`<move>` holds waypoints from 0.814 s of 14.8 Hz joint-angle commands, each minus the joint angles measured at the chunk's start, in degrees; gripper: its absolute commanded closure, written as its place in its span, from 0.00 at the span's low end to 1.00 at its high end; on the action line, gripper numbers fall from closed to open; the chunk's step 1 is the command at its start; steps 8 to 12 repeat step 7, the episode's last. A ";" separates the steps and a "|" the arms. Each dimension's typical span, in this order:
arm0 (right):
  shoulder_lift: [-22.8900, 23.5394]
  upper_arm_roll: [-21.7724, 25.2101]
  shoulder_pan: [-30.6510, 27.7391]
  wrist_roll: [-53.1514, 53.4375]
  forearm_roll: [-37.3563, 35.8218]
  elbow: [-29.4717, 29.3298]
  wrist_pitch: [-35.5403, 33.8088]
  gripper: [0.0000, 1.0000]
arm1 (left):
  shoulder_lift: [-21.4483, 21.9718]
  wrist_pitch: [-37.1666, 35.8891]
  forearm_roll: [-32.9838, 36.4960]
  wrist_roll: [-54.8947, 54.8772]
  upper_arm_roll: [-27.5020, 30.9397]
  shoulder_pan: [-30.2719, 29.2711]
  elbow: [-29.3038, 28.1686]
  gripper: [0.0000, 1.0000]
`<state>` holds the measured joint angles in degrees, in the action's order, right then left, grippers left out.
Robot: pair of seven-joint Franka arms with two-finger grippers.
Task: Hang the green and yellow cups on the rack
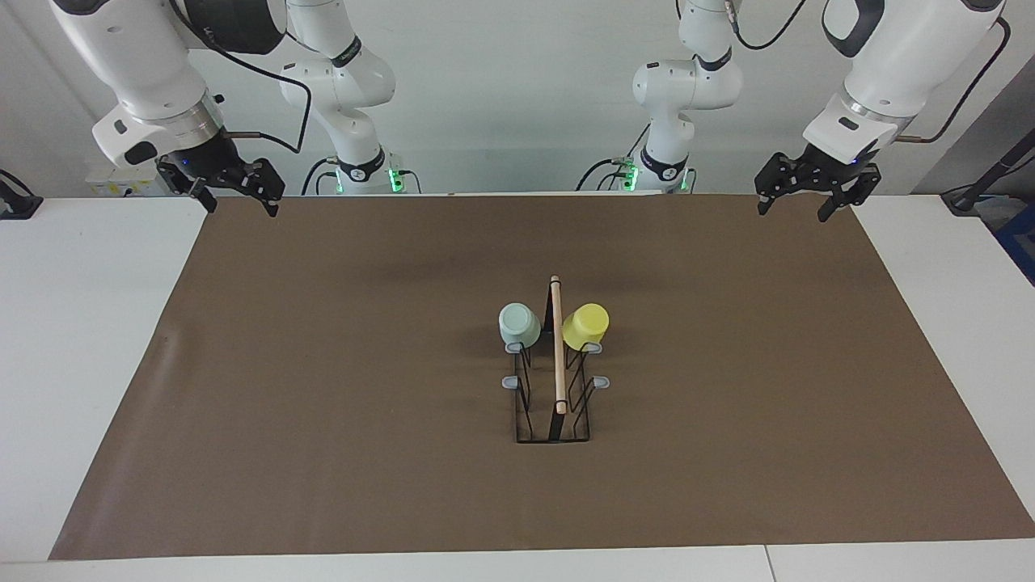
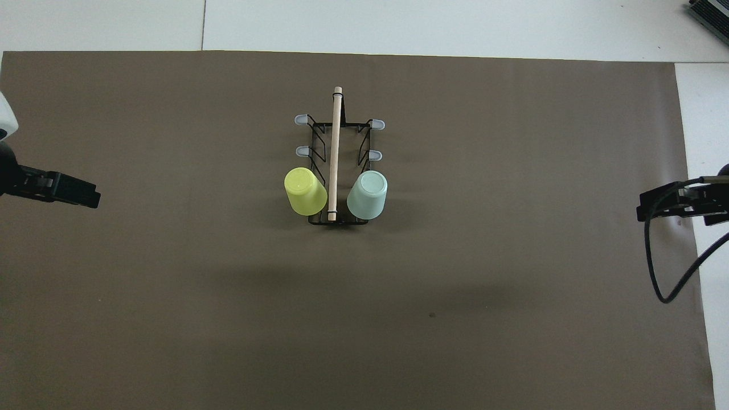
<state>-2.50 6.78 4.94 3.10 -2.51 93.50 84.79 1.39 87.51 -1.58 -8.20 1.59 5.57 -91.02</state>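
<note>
The black wire rack (image 1: pixel 554 404) with its wooden rod (image 2: pixel 334 154) stands mid-mat. Bottom up on the rack's pegs nearest the robots hang the pale green cup (image 1: pixel 519 325) (image 2: pixel 367 195), on the side toward the right arm's end, and the yellow cup (image 1: pixel 585 326) (image 2: pixel 305 191), on the side toward the left arm's end. My left gripper (image 1: pixel 792 213) hovers open and empty over the mat's corner at its own end. Over the other corner nearest the robots, my right gripper (image 1: pixel 242 210) hangs open and empty too. Both are well away from the rack.
A brown mat (image 1: pixel 323 404) covers most of the white table (image 1: pixel 73 364). Several grey-tipped pegs (image 2: pixel 300 119) on the rack carry nothing. A black cable (image 2: pixel 655 267) loops beside my right gripper. A dark device (image 2: pixel 709 11) sits at the table's farthest corner.
</note>
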 commanded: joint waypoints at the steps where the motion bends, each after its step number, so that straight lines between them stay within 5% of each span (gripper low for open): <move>1: 0.21 -0.18 -0.46 -0.29 0.41 -0.34 -0.59 0.00 | 0.54 0.29 0.70 0.91 0.34 0.67 -0.48 0.00; 12: 0.21 -0.18 -0.46 -0.29 0.49 -0.34 -0.59 0.00 | 0.45 1.96 1.41 1.00 0.08 0.67 -0.65 0.00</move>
